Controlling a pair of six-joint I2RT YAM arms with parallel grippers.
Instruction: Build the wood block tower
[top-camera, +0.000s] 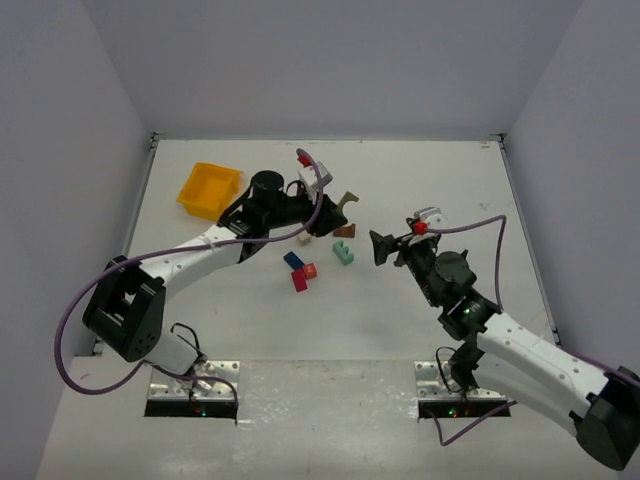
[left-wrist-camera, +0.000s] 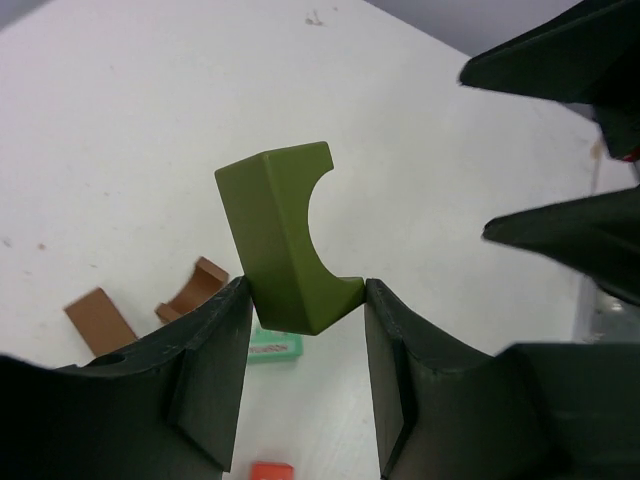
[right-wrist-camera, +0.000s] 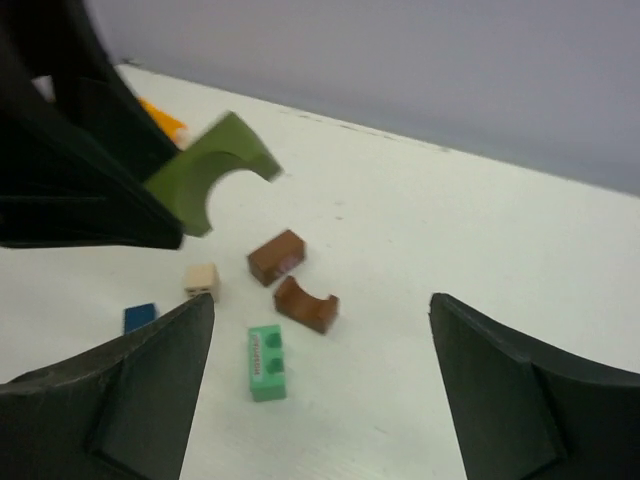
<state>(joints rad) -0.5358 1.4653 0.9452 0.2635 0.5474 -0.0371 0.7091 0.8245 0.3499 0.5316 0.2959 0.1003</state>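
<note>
This is a robotics lab, set up as a small test cell. A white tabletop (top-camera: 450, 180) is boxed in on three sides by plain grey walls (top-camera: 330, 60). A left arm (top-camera: 200, 250) and a right arm (top-camera: 530, 355) are bolted on metal plates (top-camera: 190, 390) at its near edge. Purple cables (top-camera: 58, 345) loop loose from them. Each wrist carries a camera that looks down past its own fingers. Laid out on the tabletop are props: small painted blocks (top-camera: 343, 253) and a yellow tray (top-camera: 210, 188). An olive block (left-wrist-camera: 285, 240) is pinched in the left end effector (left-wrist-camera: 307, 300).
</note>
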